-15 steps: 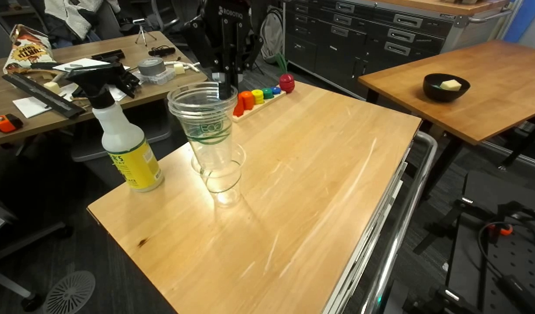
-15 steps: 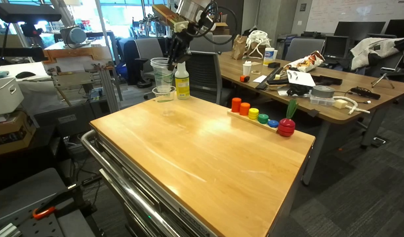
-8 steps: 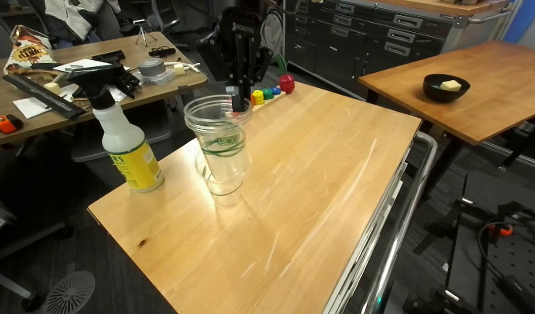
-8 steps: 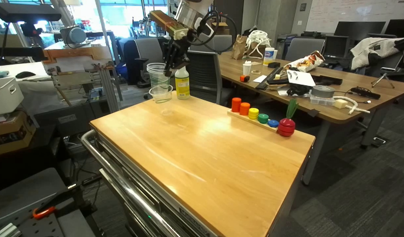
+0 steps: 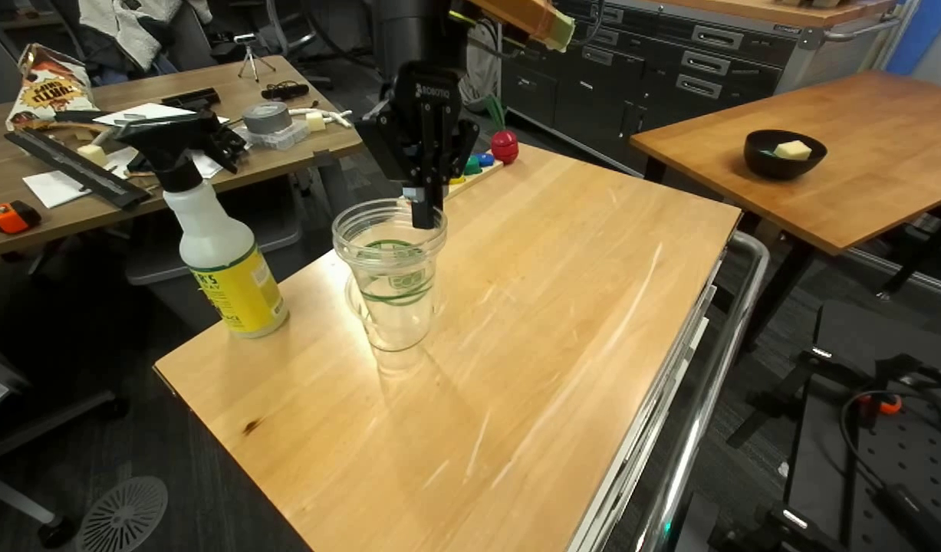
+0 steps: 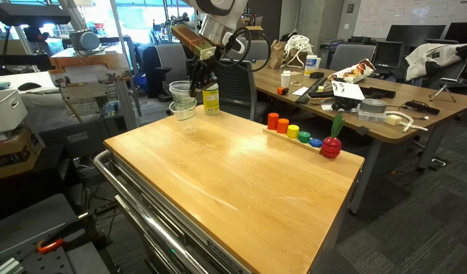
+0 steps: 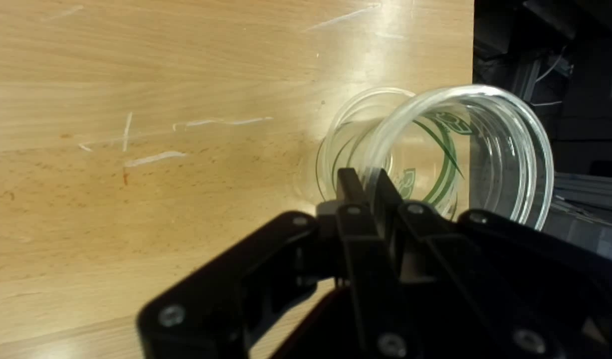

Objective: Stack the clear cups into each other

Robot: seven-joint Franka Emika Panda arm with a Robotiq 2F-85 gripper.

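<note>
My gripper (image 5: 426, 218) is shut on the rim and side wall of a nested stack of clear cups (image 5: 389, 264), with one finger inside. More than one rim shows on the held stack; it also shows in the wrist view (image 7: 515, 149) and in an exterior view (image 6: 180, 90). Another clear cup (image 6: 183, 113) stands upright on the table beneath it. The lower part of the held stack looks to be inside this standing cup, with the held rims well above its rim. In the wrist view the fingertips (image 7: 366, 182) partly hide the standing cup (image 7: 338, 124).
A yellow-labelled spray bottle (image 5: 240, 295) stands beside the cups. A row of coloured blocks (image 6: 293, 131) and a red toy radish (image 6: 331, 147) stand along the table's far edge. The wooden table (image 5: 501, 368) ends close to the cups, at the right in the wrist view (image 7: 471, 45).
My gripper has moved down with the held cups, and slightly sideways. The held stack now sits lower over the standing cup, which has shifted little. The spray bottle and blocks have not moved.
</note>
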